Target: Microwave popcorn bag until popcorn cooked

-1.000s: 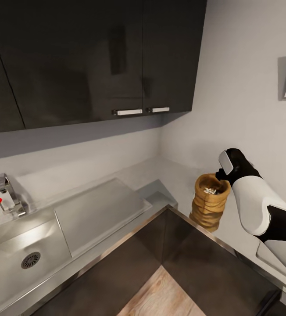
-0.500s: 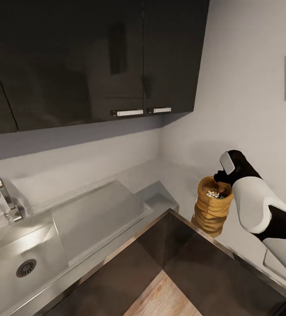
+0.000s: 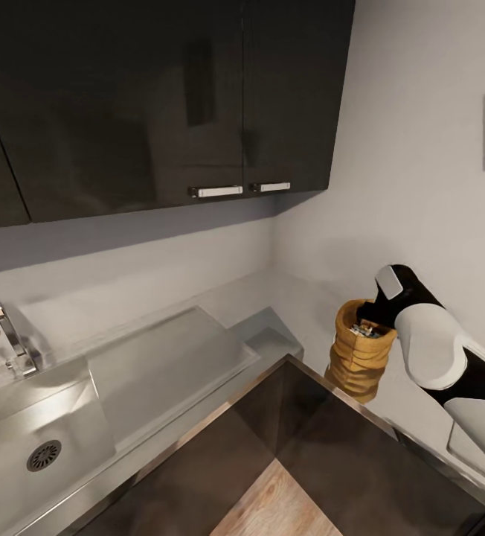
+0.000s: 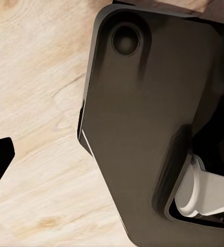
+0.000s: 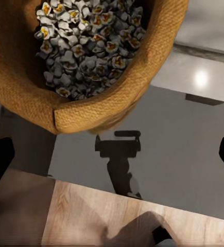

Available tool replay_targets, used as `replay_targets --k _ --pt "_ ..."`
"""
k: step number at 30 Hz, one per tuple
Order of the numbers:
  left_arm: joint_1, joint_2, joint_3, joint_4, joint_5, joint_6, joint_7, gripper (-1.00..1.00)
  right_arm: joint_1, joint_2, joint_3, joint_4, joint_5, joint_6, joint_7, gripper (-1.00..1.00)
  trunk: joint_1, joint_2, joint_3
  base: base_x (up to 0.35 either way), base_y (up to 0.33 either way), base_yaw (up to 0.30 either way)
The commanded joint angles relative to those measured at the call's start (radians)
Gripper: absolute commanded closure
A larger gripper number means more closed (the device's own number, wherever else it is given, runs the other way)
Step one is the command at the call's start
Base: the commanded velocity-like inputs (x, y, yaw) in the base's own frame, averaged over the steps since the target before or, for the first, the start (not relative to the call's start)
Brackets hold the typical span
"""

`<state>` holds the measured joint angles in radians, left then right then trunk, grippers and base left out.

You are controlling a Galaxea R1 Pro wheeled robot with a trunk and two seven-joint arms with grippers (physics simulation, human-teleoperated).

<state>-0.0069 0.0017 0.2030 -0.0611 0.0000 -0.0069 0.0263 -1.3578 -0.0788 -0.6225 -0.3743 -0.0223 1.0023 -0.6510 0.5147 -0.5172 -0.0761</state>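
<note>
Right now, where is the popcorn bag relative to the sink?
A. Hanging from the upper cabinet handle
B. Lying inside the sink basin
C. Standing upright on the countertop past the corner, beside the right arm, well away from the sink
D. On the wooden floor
C: the head view shows the popcorn bag upright on the countertop by the right arm's wrist, with the sink far along the other run of counter.

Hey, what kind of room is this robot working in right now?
Almost certainly a home kitchen. A steel sink with a faucet is set into a grey countertop, dark glossy wall cabinets hang above it, and a popcorn bag stands near the corner.
</note>
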Motion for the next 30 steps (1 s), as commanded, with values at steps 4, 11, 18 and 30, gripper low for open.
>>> replay_targets --k 4,11,18,30 --pt "-0.001 0.000 0.004 0.000 0.000 -0.001 0.001 -1.00 -0.001 0.000 -0.004 0.003 -0.001 0.001 -0.008 -1.00 0.000 -0.002 -0.002 0.000 0.000 0.000" --pt "0.000 0.000 0.004 0.001 0.000 -0.001 0.001 -1.00 -0.001 -0.001 -0.011 0.002 -0.001 0.001 -0.036 -1.00 0.000 -0.002 -0.002 0.178 -0.017 0.000" --pt "0.000 0.000 0.004 0.001 0.001 -0.001 0.001 -1.00 -0.001 -0.001 -0.075 0.002 -0.001 0.000 -0.076 -1.00 0.000 -0.002 -0.002 0.227 -0.116 0.000" --pt "0.000 0.000 0.004 0.001 0.001 -0.001 0.001 -1.00 -0.001 -0.004 -0.173 0.002 -0.001 -0.001 -0.203 -1.00 0.000 -0.002 -0.002 0.007 -0.004 0.000"
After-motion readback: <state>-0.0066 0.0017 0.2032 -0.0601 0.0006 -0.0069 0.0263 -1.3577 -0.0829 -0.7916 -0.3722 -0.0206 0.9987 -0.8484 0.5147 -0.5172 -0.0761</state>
